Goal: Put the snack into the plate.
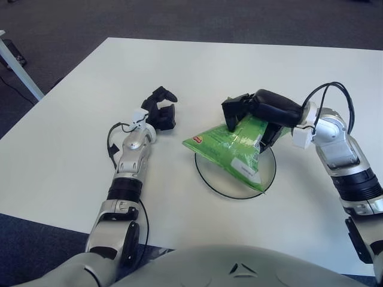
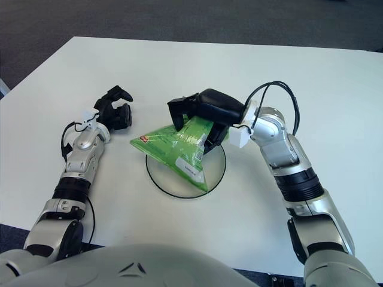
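While the right hand [image 1: 254,113] grips the upper end of the glossy green snack bag [image 1: 230,150], its black fingers [image 1: 234,110] are closed around that end, one on the far side of the bag and the others on the near side, so the bag is pinched between them. From this grip the bag slopes down toward the robot, and its lower corner lies over the near rim of the round white plate with a thin black edge [image 1: 266,177]. Most of the bag sits above the plate's left half, and its left corner, with a small red mark, sticks out past the plate's left edge over the white tabletop [image 1: 54,155]. Whether the bag's underside already touches the plate cannot be told. A white label shows on the bag's lower part. A black cable loops above the right wrist, to the right of the plate.

Left of the plate and well apart from it, the left hand [image 1: 160,110] shows over the tabletop, its dark fingers [image 1: 165,93] loosely curled with gaps between them and nothing in them. Its forearm runs back from the hand toward the robot's body
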Controlling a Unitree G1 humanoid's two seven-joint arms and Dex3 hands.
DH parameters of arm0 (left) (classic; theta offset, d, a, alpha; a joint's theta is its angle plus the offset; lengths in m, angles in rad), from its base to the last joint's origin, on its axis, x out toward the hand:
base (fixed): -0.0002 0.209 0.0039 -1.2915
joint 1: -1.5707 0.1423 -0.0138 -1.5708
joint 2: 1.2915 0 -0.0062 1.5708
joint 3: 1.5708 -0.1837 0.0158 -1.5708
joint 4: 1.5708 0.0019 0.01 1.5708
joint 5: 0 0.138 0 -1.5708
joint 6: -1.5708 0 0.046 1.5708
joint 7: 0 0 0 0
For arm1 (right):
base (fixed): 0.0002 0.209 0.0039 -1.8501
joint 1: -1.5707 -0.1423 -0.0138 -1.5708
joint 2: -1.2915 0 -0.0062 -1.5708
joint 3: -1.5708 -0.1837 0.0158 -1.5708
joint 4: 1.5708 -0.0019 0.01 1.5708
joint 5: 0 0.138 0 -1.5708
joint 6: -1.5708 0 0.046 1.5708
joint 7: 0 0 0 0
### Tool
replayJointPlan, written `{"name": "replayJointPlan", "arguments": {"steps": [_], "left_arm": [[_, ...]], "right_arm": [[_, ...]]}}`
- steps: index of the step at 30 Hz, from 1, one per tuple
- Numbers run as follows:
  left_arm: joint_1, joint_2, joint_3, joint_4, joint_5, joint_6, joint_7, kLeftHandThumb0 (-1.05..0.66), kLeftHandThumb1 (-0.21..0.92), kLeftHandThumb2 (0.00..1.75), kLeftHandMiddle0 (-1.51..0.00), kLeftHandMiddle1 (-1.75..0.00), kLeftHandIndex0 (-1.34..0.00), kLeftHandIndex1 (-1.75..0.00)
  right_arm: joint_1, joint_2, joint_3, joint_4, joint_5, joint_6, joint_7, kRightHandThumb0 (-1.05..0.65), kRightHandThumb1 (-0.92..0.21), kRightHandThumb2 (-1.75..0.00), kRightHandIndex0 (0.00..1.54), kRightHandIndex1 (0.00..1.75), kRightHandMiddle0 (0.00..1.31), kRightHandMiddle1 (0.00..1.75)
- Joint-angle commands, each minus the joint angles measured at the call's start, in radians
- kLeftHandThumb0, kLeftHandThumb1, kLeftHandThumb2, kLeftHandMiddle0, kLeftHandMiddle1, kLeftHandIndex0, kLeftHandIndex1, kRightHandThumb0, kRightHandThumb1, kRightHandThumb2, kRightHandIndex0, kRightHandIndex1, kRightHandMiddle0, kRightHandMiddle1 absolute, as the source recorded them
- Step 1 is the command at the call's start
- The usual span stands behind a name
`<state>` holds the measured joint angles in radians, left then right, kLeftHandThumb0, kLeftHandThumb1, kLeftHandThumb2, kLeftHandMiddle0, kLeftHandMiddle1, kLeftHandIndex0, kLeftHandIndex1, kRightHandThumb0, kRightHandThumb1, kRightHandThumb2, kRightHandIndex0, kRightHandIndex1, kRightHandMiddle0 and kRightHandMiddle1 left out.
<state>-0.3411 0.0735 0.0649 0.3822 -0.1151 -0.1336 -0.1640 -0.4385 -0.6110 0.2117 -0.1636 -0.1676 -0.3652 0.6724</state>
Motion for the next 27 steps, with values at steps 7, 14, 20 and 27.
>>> {"name": "replayJointPlan", "arguments": {"steps": [7, 14, 20, 27], "left_arm": [[0.084, -0.014, -0.002, 0.037, 0.002, 0.026, 0.002, -0.47, 0.36, 1.27, -1.17, -1.75, -0.58, -1.75], [0.086, -0.016, -0.002, 0.029, 0.001, 0.034, 0.004, -0.46, 0.36, 1.26, -1.16, -1.75, -0.57, -1.75], [0.087, -0.015, -0.002, 0.028, 0.001, 0.034, 0.001, -0.46, 0.38, 1.24, -1.15, -1.75, -0.56, -1.75], [0.088, -0.018, -0.003, 0.022, 0.004, 0.04, 0.009, -0.46, 0.38, 1.24, -1.15, -1.75, -0.56, -1.75]], "right_arm": [[-0.005, -0.076, 0.028, -0.013, 0.042, 0.078, 0.154, -0.68, -0.36, -0.93, 0.25, 1.72, 0.05, 1.36], [-0.062, -0.106, 0.052, 0.108, 0.082, -0.036, 0.267, -0.75, -0.45, -0.82, 0.02, 0.84, 0.0, 1.12], [-0.082, -0.131, 0.046, 0.095, 0.142, -0.013, 0.353, -0.77, -0.49, -0.76, 0.0, 0.39, 0.0, 0.91], [-0.096, -0.154, 0.029, 0.108, 0.167, -0.02, 0.396, -0.79, -0.52, -0.74, 0.0, 0.24, 0.0, 0.79]]}}
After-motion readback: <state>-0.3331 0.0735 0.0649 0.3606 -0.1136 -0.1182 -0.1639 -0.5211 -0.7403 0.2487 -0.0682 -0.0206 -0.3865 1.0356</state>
